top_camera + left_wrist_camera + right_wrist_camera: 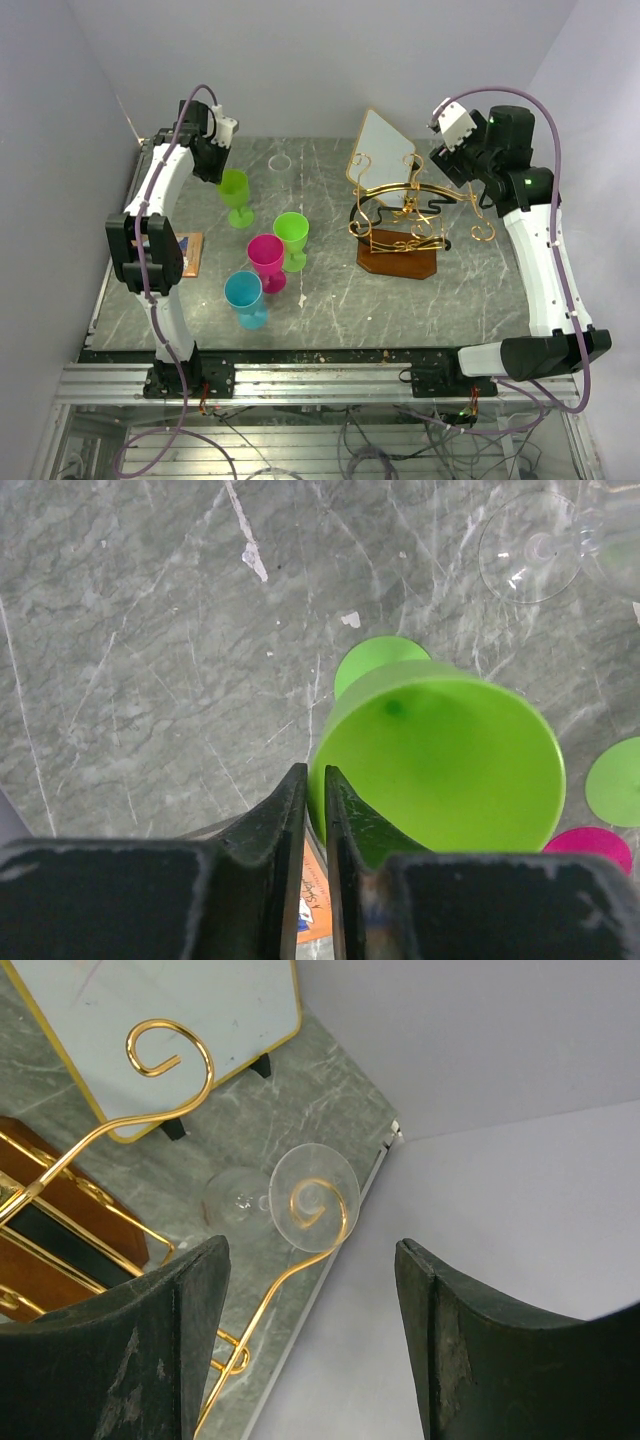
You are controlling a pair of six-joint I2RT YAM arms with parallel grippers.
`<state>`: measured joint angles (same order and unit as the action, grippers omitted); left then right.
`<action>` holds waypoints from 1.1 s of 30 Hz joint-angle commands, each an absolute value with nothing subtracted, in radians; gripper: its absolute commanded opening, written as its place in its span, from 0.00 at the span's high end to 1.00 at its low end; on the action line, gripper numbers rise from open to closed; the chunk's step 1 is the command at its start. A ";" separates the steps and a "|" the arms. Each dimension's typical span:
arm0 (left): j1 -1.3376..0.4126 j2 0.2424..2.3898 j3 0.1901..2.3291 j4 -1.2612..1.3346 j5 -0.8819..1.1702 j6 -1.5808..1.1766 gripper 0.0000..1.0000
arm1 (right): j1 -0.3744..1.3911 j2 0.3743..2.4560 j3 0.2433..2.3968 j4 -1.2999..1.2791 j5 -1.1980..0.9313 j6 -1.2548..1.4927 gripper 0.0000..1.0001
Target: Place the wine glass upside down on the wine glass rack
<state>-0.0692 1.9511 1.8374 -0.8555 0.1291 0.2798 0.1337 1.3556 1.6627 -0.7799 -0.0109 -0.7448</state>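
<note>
Looking down first on a blue glass (pixel 244 292), standing upright near the front of the worktop (pixel 330 300). Passing a pink glass (pixel 266 252) just behind it, then a near green glass (pixel 291 232) just beside that, both bowl-up. Pinching the rim of the far green glass (pixel 440 760), left of centre and bowl-up, with the left end effector (pixel 312 778), fingers standing a narrow slit apart around the wall. Seeing the rack (pixel 405 225) on its wooden base right of centre, well apart from the coloured glasses. Holding the right end effector (pixel 310 1250) wide, gripping nothing, above the rack's far right scrolls. Noting a white panel (pixel 385 150) behind the rack and a clear glass (pixel 312 1198) standing upright near the back edge.
</note>
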 commanded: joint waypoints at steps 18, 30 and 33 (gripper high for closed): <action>-0.186 1.707 1.823 -0.838 -0.241 0.460 0.93 | 0.096 1.348 1.696 -0.736 0.008 -0.649 0.29; -0.297 1.536 1.961 -0.864 -0.093 0.395 0.93 | 0.097 1.406 1.741 -0.718 -0.267 -0.520 0.29; -0.302 1.486 1.964 -0.815 0.024 0.339 0.93 | 0.125 1.415 1.735 -0.686 -0.359 -0.474 0.29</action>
